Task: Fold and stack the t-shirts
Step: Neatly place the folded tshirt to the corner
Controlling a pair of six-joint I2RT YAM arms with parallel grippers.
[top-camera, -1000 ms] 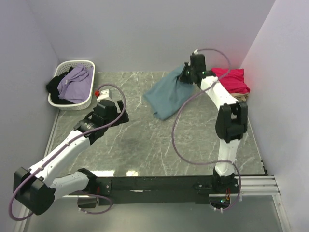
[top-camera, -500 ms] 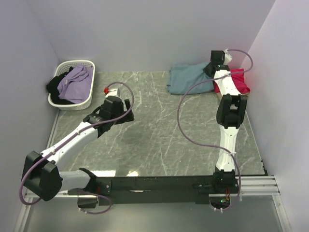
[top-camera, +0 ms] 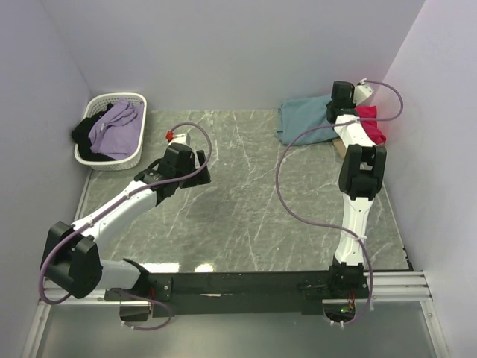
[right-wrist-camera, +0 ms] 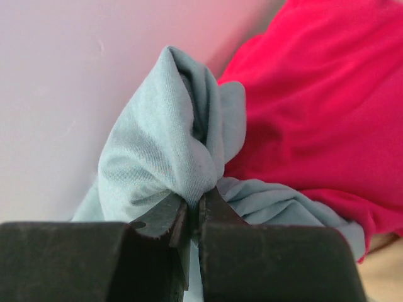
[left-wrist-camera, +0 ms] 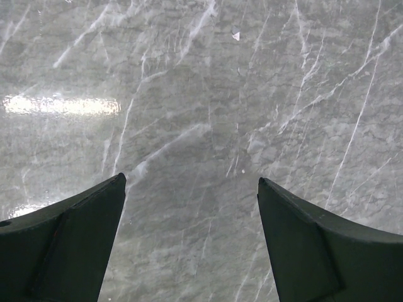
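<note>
1. Where the grey, white-veined marble tabletop (top-camera: 246,209) meets pale lilac walls (top-camera: 223,45), the right gripper (top-camera: 341,101) is pinched tight on a bunched fold of the teal-blue t-shirt (top-camera: 304,118) at the far right corner.
2. That shirt touches the crimson-pink t-shirt (top-camera: 373,125), with the edge of a beige t-shirt (right-wrist-camera: 385,277) showing beneath the crimson cloth.
3. The left gripper (top-camera: 195,170) hovers over bare marble left of centre, jaws spread wide, grasping nothing.
4. A white slatted basket (top-camera: 136,98) of purple and black clothes stands in the far left corner.
</note>
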